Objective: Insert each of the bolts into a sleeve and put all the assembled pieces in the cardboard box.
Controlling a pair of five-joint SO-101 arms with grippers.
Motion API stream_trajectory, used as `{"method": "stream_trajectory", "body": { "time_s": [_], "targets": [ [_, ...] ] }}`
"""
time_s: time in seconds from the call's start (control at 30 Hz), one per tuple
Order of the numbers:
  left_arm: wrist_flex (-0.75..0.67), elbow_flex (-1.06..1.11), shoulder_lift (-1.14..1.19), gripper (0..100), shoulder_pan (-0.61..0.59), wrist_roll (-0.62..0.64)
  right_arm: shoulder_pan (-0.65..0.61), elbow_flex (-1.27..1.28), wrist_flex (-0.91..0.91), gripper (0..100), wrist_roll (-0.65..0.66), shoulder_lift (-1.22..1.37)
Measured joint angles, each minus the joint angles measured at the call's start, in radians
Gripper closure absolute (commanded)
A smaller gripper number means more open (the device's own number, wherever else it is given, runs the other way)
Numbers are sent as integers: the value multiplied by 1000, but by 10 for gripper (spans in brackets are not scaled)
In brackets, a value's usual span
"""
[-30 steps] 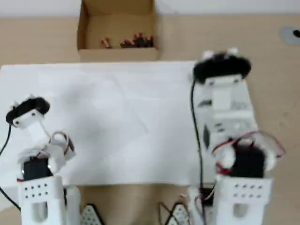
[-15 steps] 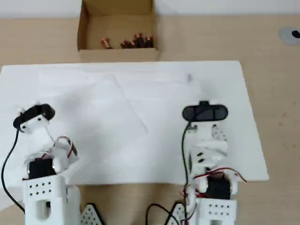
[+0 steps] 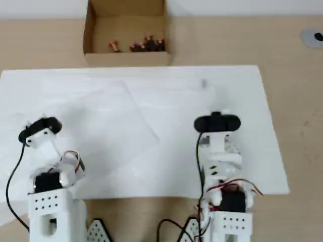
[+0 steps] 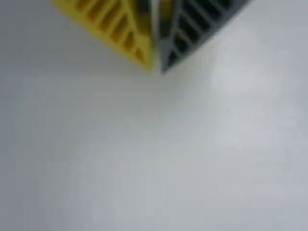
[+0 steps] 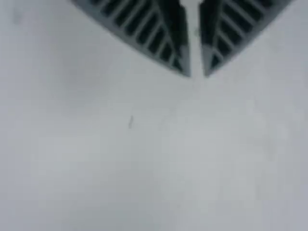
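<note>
The cardboard box point(image 3: 126, 55) stands at the far edge of the table, with several copper-coloured assembled pieces point(image 3: 146, 44) lying inside it. Both arms are folded back at the near edge over the white sheet point(image 3: 141, 126). My left gripper point(image 4: 155, 67), one finger yellow and one grey, is shut with nothing in it just above the sheet. My right gripper point(image 5: 195, 72), with grey fingers, shows a narrow slit between its tips and holds nothing. In the high view the left arm point(image 3: 43, 131) sits near left and the right arm point(image 3: 217, 123) near right.
The white sheet covers most of the wooden table point(image 3: 292, 91). A grey round fitting point(image 3: 313, 36) sits at the far right edge. Cables and the arm bases point(image 3: 227, 222) crowd the near edge.
The right arm has drawn back from its stretched pose toward the box and folded down near its base. The left arm has settled slightly lower and nearer.
</note>
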Motion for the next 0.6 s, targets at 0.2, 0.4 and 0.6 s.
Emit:
{"method": "stream_trajectory", "body": {
  "time_s": [0.2,0.4,0.6],
  "targets": [
    [0,0,0,989,0,0,0,0,75,988,0,0],
    [0,0,0,989,0,2,0,0,75,988,0,0],
    [0,0,0,989,0,2,0,0,75,988,0,0]
  ]
}}
